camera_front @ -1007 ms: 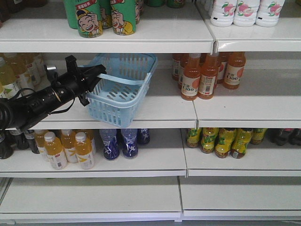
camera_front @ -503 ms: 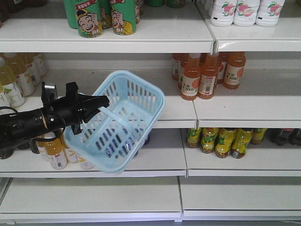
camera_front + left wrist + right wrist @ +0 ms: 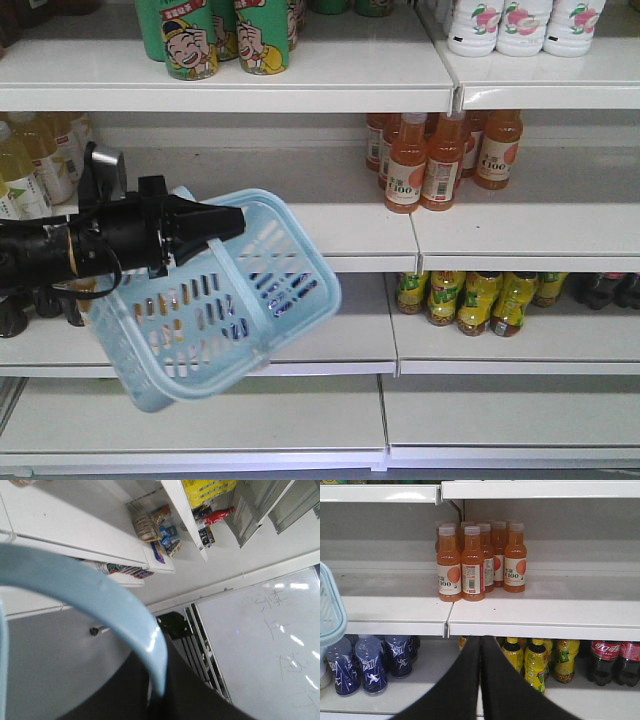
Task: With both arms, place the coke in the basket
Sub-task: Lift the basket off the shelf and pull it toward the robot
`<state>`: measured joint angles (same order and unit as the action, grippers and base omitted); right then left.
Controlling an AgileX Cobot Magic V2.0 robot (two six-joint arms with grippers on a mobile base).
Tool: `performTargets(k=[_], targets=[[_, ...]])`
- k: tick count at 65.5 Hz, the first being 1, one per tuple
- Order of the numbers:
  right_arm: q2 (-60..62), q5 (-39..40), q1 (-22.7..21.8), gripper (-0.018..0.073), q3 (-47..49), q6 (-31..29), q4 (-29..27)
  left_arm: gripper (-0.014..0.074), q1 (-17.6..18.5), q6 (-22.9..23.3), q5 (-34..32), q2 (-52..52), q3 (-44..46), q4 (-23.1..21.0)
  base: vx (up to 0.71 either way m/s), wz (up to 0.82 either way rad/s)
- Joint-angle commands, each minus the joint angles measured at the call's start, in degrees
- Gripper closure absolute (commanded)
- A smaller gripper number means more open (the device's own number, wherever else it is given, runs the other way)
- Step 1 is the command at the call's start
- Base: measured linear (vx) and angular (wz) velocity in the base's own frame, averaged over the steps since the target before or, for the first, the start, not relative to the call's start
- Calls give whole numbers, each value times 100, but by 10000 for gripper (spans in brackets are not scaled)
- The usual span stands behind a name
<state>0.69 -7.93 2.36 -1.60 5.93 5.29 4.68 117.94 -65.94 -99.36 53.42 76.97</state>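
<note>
One end effector is engaged. The left end effector (image 3: pixel 232 218) is clenched on the handle (image 3: pixel 100 600) of the basket (image 3: pixel 215 335), which hangs steeply tilted below and ahead of it. The right end effector (image 3: pixel 480 640) is pinched together and carries nothing. The coke (image 3: pixel 605 661) stands on the lower shelf (image 3: pixel 445 680), below and to the right of the right end effector, beside yellow bottles (image 3: pixel 535 662). Hazard: the basket likely pivots freely on its handle. Swing could knock shelved stock. A slanted mouth could also make a released bottle strike the rim and fall.
</note>
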Motion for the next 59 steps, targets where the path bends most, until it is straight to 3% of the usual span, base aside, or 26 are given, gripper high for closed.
performTargets(k=[1,25,59], targets=[[88,424,-18,568,-87,-11,31,604,236,65,-1299,320,-109,-296,0,0],[88,424,-18,568,-87,-11,31,604,1123,24,-1299,278,-867,-334,0,0],[88,424,-18,568,-87,-11,31,604,1642,-120,-1299,267,-1062,-640,0,0]])
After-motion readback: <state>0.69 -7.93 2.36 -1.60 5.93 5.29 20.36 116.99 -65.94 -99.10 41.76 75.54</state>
